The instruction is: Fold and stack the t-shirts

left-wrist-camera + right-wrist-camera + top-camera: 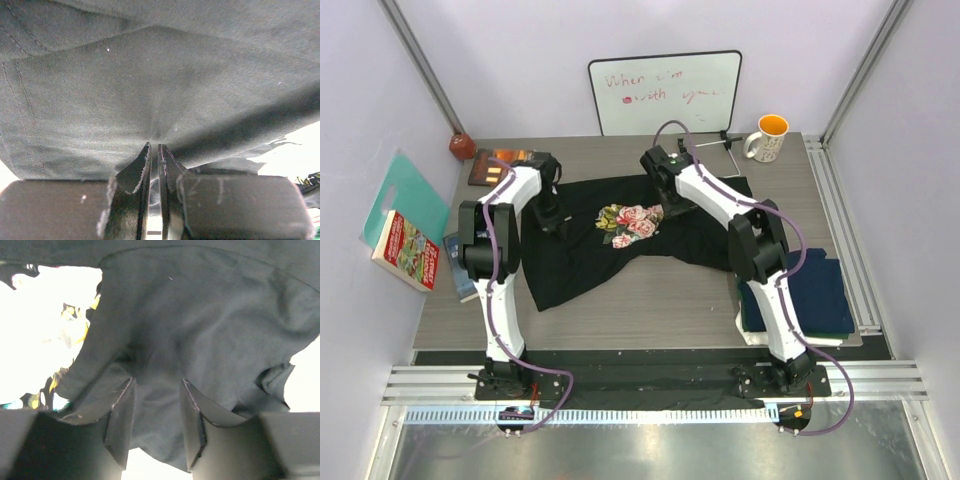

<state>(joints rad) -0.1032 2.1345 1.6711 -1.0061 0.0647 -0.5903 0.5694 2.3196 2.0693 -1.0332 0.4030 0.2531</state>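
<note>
The black t-shirt (620,250) with a pink floral print (632,222) lies spread and rumpled across the middle of the table. My left gripper (549,216) is at its left edge. In the left wrist view the gripper (154,146) is shut on a pinch of the black cloth (150,85). My right gripper (673,204) is over the shirt's far edge, right of the print. In the right wrist view its fingers (157,382) stand apart with black cloth (200,315) lying below them. A folded navy shirt (802,290) lies at the right on a lighter folded one (748,327).
A colourful book (406,250) and a teal board (405,195) lean at the left wall. Another book (498,166) and a small red object (461,146) sit at the back left. A whiteboard (665,92) and a mug (767,138) stand at the back.
</note>
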